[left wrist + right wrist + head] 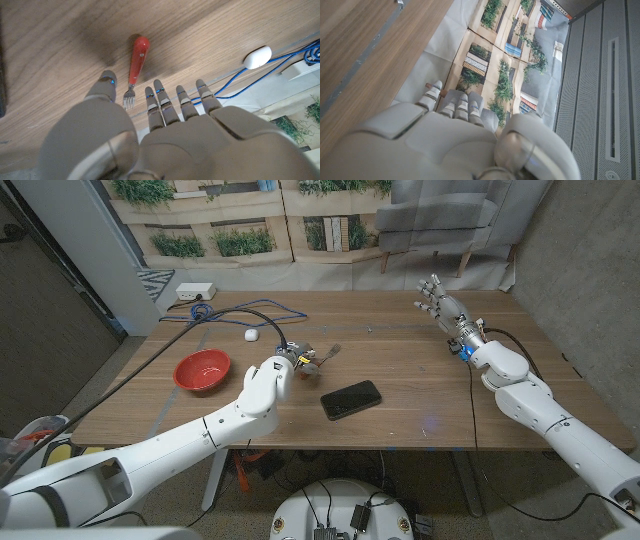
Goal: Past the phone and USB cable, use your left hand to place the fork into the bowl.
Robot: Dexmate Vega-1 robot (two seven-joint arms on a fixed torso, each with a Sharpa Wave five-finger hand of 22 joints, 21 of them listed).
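Note:
A fork (137, 60) with a red handle lies on the wooden table, its tines pointing at my left hand (165, 135). That hand hovers just short of it, fingers apart and holding nothing. From the head camera the left hand (268, 385) sits mid-table with the fork (328, 354) just beyond its fingertips. The red bowl (202, 369) stands to the hand's left. A black phone (351, 399) lies to its right. My right hand (437, 298) is raised at the far right of the table, fingers spread and empty.
A blue USB cable (215, 308) and a black cable run across the far left of the table, near a white puck (252, 334) and a white box (195, 290). The puck (258, 56) and blue cable (285, 57) lie past the fork.

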